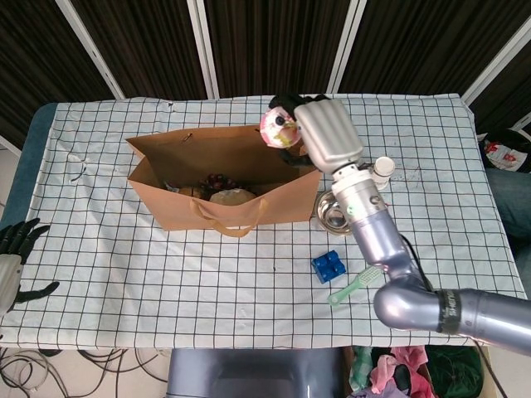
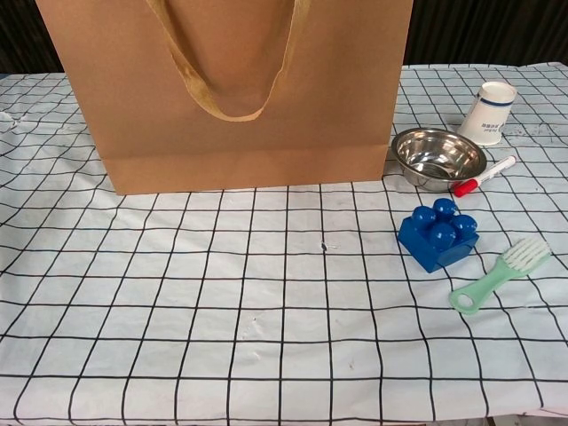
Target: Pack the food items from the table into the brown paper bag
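The brown paper bag stands open on the checked cloth, with dark grapes and a pale bun-like item inside; its front face fills the upper left of the chest view. My right hand holds a pink and white food item above the bag's right end, at its back rim. At the far left edge of the table my left hand hangs with fingers spread and holds nothing. Neither hand shows in the chest view.
Right of the bag sit a steel bowl, a red marker, an upside-down paper cup, a blue toy brick and a green brush. The same bowl lies under my right forearm.
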